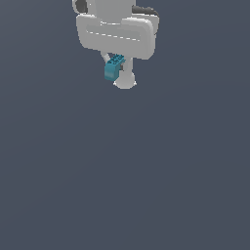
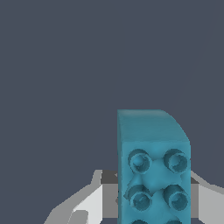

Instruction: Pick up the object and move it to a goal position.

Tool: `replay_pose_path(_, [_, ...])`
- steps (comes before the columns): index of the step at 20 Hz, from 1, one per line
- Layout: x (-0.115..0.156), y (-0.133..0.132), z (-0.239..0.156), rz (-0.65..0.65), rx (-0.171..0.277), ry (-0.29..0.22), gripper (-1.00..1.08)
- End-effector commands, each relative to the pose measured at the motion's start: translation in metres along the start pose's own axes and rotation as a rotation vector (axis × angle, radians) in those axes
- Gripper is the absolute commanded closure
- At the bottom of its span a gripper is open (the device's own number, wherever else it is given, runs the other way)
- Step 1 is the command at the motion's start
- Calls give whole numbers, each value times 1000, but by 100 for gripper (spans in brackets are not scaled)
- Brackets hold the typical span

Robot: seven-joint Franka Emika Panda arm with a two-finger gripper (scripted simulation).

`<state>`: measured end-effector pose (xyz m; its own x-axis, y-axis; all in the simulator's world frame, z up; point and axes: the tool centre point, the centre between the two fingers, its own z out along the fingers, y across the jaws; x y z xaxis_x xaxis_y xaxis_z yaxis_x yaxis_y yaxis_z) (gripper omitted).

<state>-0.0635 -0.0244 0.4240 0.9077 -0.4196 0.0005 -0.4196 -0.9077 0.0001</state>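
1. The toy brick (image 1: 113, 68) is showing only in part in the exterior view: the gripper (image 1: 118, 73) body is overlapping its far end, and in the wrist view the brick (image 2: 153, 166) is running off the frame edge, so its full length cannot be read there.
2. The arm is being cut off at the upper edge of the exterior view; only the white hand housing and one rounded finger (image 1: 125, 78) are showing clearly.
3. The fingers (image 2: 85, 201) are appearing in the wrist view as pale wedges on either side of the brick, partly cropped.
4. The plain dark grey ground (image 1: 125, 185) is filling the rest of both views.
5. The brick is hanging roughly level, its long axis running toward the exterior camera and slightly left; its studded face is facing the wrist camera.
6. The gripper is clamping the brick between its fingers, holding it directly below the hand, apparently clear of the ground.
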Motion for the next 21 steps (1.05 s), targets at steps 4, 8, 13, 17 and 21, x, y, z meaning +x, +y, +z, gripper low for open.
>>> replay_pose_path(4, [1,2,-41,-1,0,-1,108])
replay_pose_path(8, [2,3,-60,-1,0,-1,108])
replay_pose_path(13, [3,3,-74,-1,0,-1,108])
replay_pose_path(17, [4,3,-77,-1,0,-1,108])
replay_pose_path(21, [4,3,-76,-1,0,-1,108])
